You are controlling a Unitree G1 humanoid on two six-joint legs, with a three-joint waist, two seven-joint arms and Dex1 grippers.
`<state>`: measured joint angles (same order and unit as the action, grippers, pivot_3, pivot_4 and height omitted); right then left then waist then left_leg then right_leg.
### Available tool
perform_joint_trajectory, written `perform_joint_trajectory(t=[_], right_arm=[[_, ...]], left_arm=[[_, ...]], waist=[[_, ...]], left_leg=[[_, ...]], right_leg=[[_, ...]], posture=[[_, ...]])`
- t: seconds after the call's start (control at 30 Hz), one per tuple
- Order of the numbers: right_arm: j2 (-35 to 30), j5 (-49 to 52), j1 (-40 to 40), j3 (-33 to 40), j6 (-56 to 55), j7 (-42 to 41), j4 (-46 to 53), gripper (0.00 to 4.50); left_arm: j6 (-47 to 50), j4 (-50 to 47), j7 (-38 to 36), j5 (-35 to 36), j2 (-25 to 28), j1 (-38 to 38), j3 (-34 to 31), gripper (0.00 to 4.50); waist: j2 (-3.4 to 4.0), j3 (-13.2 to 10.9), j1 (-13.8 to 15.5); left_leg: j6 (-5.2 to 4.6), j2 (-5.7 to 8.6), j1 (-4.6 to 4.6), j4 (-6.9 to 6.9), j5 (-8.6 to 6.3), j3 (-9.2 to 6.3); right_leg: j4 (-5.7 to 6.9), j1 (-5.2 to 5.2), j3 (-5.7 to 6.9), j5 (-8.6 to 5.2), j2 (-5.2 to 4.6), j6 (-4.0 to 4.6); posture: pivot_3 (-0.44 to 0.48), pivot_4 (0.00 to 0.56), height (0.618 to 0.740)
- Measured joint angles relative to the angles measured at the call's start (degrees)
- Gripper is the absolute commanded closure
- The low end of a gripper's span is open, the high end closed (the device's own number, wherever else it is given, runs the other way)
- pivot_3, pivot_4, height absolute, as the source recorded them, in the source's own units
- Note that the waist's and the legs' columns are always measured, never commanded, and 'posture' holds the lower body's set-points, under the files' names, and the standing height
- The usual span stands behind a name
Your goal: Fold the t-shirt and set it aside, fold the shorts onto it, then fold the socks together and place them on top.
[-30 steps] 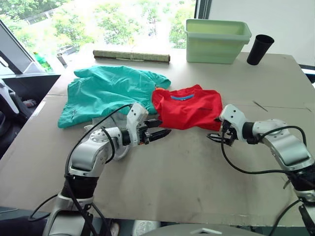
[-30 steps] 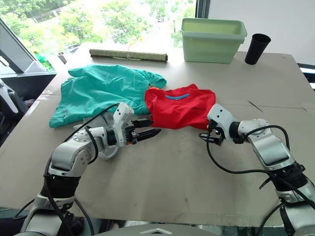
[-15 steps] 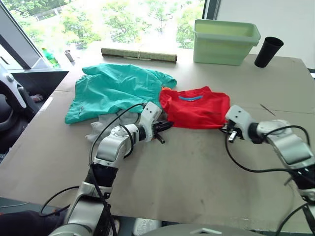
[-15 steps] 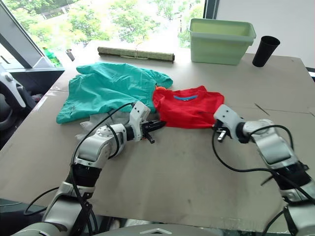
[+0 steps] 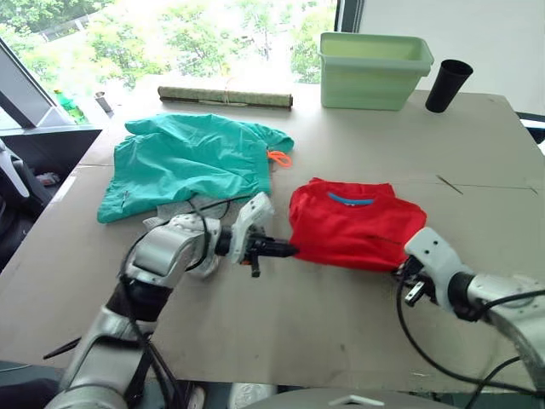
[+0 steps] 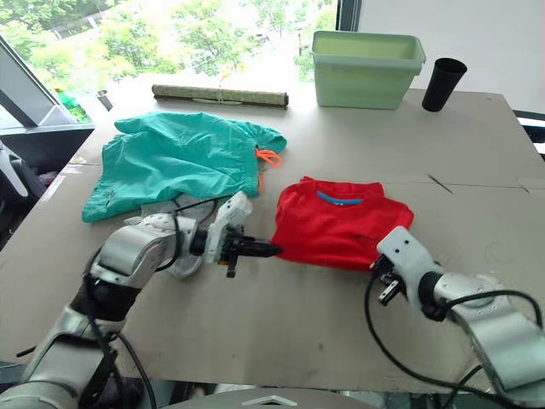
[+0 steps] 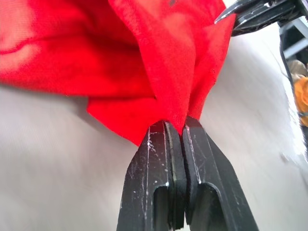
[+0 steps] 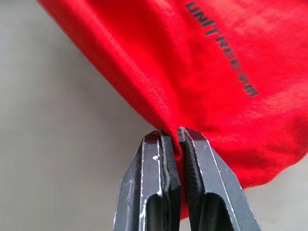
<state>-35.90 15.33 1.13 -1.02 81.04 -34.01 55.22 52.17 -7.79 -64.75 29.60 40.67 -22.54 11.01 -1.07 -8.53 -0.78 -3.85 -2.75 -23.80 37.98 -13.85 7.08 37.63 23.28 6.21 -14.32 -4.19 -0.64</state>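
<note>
T-shirt point(image 5: 356, 228) pinched at opposite near corners; left claw point(image 7: 180, 130) and right claw point(image 8: 174, 134) both clamped on it.

Place: looked like a lab or office test room
Evidence: cardboard-covered desk point(image 5: 341, 324); large window point(image 5: 170, 34) onto trees

- T-shirt point(image 5: 353, 232): bright red, blue label inside collar, dark lettering printed on the fabric.
- Shorts point(image 5: 189, 159): teal-green, orange drawstring point(image 5: 278, 158).
- Socks point(image 5: 173, 210): light grey.
- Bin point(image 5: 373, 70): pale green.
- Cup point(image 5: 446, 85): black.
- Table point(image 5: 341, 324): dull brown.
- Left gripper point(image 7: 175, 139): black fingers.
- Right gripper point(image 8: 175, 139): black fingers.
</note>
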Motion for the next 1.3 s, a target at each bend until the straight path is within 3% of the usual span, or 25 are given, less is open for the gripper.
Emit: perform_joint_trajectory(t=[0.07,0.1,0.13,0.17,0.2,0.23,0.3,0.43,0.57,0.73,1.03,1.23,1.3], right_arm=[[0.1,2.8,2.5,-0.8,1.2,0.2,2.4,2.94],[0.0,3.8,2.6,-0.6,1.1,0.5,2.5,2.33],[-0.1,4.6,2.7,-0.2,0.9,0.7,2.5,1.93],[-0.6,5.5,3.2,0.4,0.1,0.7,2.5,1.64],[-1.4,7.3,4.3,2.6,-1.1,0.5,2.6,1.54],[-2.3,8.7,4.8,4.5,-2.4,0.0,2.6,1.54],[-3.9,11.3,5.3,8.1,-4.5,-1.1,2.6,1.54],[-2.4,17.1,4.1,15.4,-7.9,-2.9,2.8,1.54],[-0.9,17.5,-2.5,14.3,-9.7,-0.5,-0.3,1.54],[-1.1,15.0,-4.0,6.2,-14.5,1.4,-5.6,1.54],[1.2,12.2,-4.0,1.3,-24.2,3.6,-10.2,1.54],[1.7,12.0,-1.4,1.6,-25.4,5.8,-9.6,1.54],[2.0,12.2,-0.9,2.0,-25.6,6.1,-8.7,1.54]], left_arm=[[2.1,-1.3,0.2,2.2,1.8,3.4,-3.1,4.5],[4.7,-0.9,0.5,4.4,1.3,3.4,-5.0,3.92],[6.2,-0.8,0.8,5.9,1.1,3.1,-6.4,3.75],[7.2,-0.1,1.2,6.9,0.9,2.3,-7.6,3.67],[8.3,2.4,2.1,7.9,0.2,0.3,-9.5,3.18],[8.8,4.6,2.7,8.2,0.1,-1.5,-10.8,2.75],[9.3,7.8,2.4,8.6,0.6,-4.6,-12.1,2.75],[10.2,10.9,-5.0,9.9,5.4,-9.0,-10.4,2.75],[3.6,20.3,0.8,3.2,-1.5,-17.8,-7.8,2.75],[-5.6,31.5,6.6,-6.2,-10.4,-24.2,-1.4,2.75],[-20.7,47.1,5.9,-18.7,-15.7,-30.9,4.3,2.75],[-22.9,52.1,0.5,-20.2,-16.6,-32.6,4.7,4.41],[-23.8,53.5,-0.2,-20.7,-16.9,-33.4,4.7,4.41]], waist=[[0.0,0.0,0.4],[-0.01,0.0,0.8],[-0.02,0.0,1.0],[-0.02,0.0,1.3],[-0.02,0.0,1.6],[-0.05,0.0,1.7],[-0.06,0.0,1.6],[-0.1,0.0,1.4],[-0.11,0.0,2.1],[-0.18,0.0,1.7],[-0.21,0.0,1.5],[-0.22,0.0,1.6],[-0.22,0.0,1.6]], left_leg=[[0.08,0.05,-0.05,-0.05,0.04,-0.04],[0.11,0.11,-0.08,-0.01,0.02,-0.07],[0.14,0.12,-0.09,0.04,-0.05,-0.07],[0.08,0.17,-0.09,0.05,-0.14,-0.06],[-0.02,0.21,-0.09,0.05,-0.2,-0.07],[-0.04,0.23,-0.09,0.08,-0.2,-0.07],[-0.12,0.27,-0.09,0.09,-0.17,-0.06],[-0.04,0.22,-0.07,-0.07,0.03,0.0],[-0.23,0.31,-0.08,-0.06,-0.05,-0.08],[-0.26,0.37,-0.18,0.08,-0.06,0.01],[-0.25,0.3,-0.15,0.1,-0.06,0.12],[-0.31,0.29,-0.16,0.18,-0.1,0.12],[-0.35,0.29,-0.16,0.19,-0.12,0.11]], right_leg=[[-0.06,0.07,0.03,0.02,-0.07,0.05],[-0.07,0.07,0.05,-0.09,-0.11,0.15],[-0.09,0.06,0.05,-0.13,-0.13,0.15],[-0.08,0.06,0.06,-0.14,-0.16,0.14],[-0.09,0.06,0.08,-0.14,-0.2,0.13],[-0.08,0.05,0.08,-0.14,-0.2,0.13],[-0.08,0.04,0.09,-0.14,-0.2,0.12],[-0.09,0.04,0.04,0.01,-0.08,0.01],[-0.1,0.03,0.05,0.02,-0.06,0.01],[-0.18,-0.04,-0.04,0.07,-0.06,0.06],[-0.12,-0.02,-0.12,0.04,0.05,0.01],[-0.1,-0.02,-0.12,0.05,0.01,0.01],[-0.08,-0.02,-0.12,0.04,0.02,0.01]], posture=[[0.0,0.15,0.74],[0.0,0.15,0.74],[0.0,0.15,0.74],[0.0,0.15,0.74],[0.0,0.15,0.74],[0.0,0.15,0.74],[0.0,0.15,0.74],[0.0,0.15,0.74],[0.0,0.15,0.74],[0.0,0.15,0.74],[0.0,0.15,0.74],[0.0,0.15,0.74],[0.0,0.15,0.74]])
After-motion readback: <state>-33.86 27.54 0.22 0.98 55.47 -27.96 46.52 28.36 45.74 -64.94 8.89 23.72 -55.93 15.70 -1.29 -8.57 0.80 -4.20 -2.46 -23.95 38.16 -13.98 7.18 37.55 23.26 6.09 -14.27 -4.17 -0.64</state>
